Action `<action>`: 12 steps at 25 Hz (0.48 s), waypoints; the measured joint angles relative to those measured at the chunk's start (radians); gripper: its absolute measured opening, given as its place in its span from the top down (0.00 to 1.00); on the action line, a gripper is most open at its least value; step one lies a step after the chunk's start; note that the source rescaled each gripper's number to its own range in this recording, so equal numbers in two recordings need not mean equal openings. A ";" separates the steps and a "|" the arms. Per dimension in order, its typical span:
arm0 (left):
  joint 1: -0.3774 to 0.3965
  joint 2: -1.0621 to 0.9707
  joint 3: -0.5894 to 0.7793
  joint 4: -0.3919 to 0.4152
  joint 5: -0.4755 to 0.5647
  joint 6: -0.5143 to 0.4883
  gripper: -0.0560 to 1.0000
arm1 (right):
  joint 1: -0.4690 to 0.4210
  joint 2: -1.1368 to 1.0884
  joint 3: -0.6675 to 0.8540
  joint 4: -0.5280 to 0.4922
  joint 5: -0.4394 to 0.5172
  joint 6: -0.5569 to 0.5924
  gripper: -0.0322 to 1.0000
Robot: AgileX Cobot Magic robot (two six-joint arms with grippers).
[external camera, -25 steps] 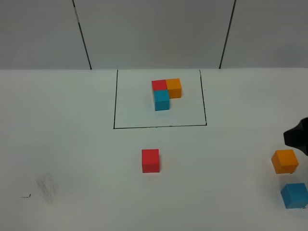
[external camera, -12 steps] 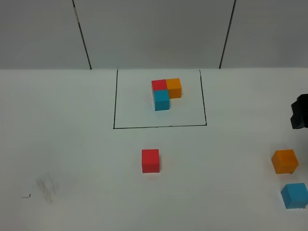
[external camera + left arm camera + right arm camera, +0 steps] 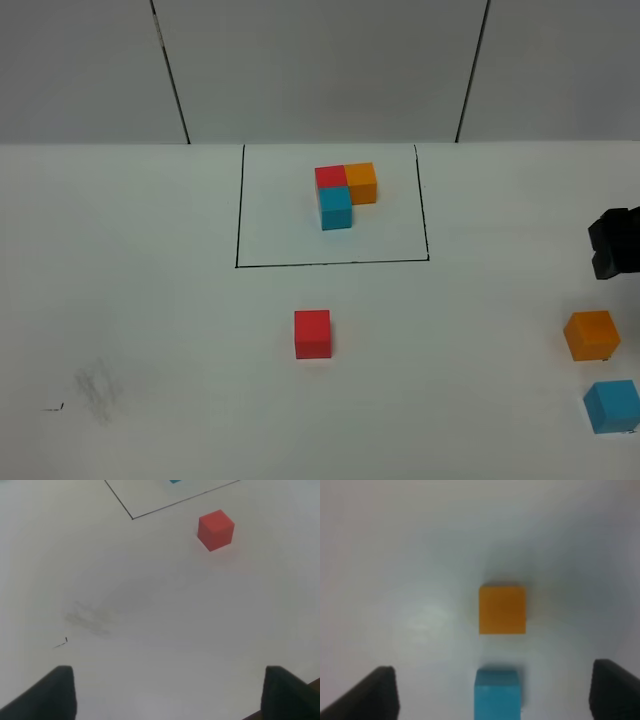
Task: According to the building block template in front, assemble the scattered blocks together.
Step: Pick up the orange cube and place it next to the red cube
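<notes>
Overhead, the high view shows a white desk (image 3: 140,260) with the template (image 3: 344,192) toward the back. It is three touching cubes in an L: red and orange in a row, blue in front of the red. A thin black frame (image 3: 330,264) is drawn around it. The cubes sit around the frame's middle, apart from its lines.

The red cube (image 3: 312,333) stands alone in front of the frame, near the middle of the desk. Far to the right, the orange cube (image 3: 591,335) and blue cube (image 3: 612,406) sit near each other, blue closer to the front edge. All three are plain, matte and equal in size. A black part of the right arm (image 3: 614,243) shows at the right edge, just behind the orange cube and not touching it.

From the left wrist, the left gripper (image 3: 172,692) is spread wide and holds nothing. The red cube (image 3: 216,529) is well ahead of it, just outside the front line of the frame (image 3: 132,517). A faint grey smudge (image 3: 90,617) and a small dark mark (image 3: 61,643) lie on the desk (image 3: 165,595) between.

From the right wrist, the picture is blurred. The right gripper (image 3: 500,692) has its jaws well apart and holds nothing. The orange cube (image 3: 502,609) and blue cube (image 3: 497,680) rest on the desk with a narrow gap between them, clear of both fingers.
</notes>
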 joint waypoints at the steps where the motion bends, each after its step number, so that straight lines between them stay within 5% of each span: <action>1: 0.000 0.000 0.000 0.000 0.000 0.000 0.14 | 0.000 0.016 0.000 -0.002 -0.002 0.000 0.32; 12: 0.000 0.000 0.000 0.000 0.000 0.000 0.14 | 0.000 0.153 0.000 -0.006 -0.092 0.000 0.32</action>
